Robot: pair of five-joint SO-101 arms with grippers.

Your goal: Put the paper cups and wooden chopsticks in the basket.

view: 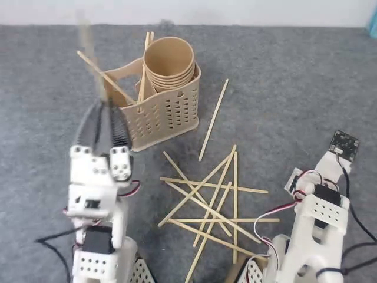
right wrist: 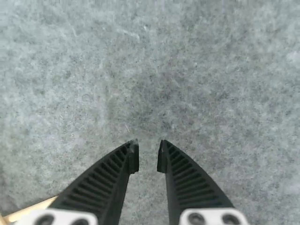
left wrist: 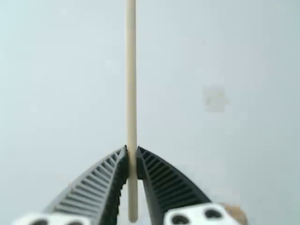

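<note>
A tan slotted basket (view: 162,115) holds a stack of paper cups (view: 169,59) and a few wooden chopsticks (view: 141,73). My left gripper (view: 105,105) points upward just left of the basket, shut on one chopstick (left wrist: 131,84) that sticks up past the fingertips (left wrist: 119,161); the same chopstick (view: 86,36) looks blurred in the high view. Several loose chopsticks (view: 212,197) lie crossed on the grey carpet, and one more chopstick (view: 213,119) lies beside the basket. My right gripper (right wrist: 147,152) hangs over bare carpet, narrowly open with nothing in it.
The right arm (view: 318,218) stands at the front right, beside the chopstick pile. Grey carpet (view: 294,88) covers the whole work area. A pale wall runs along the far edge.
</note>
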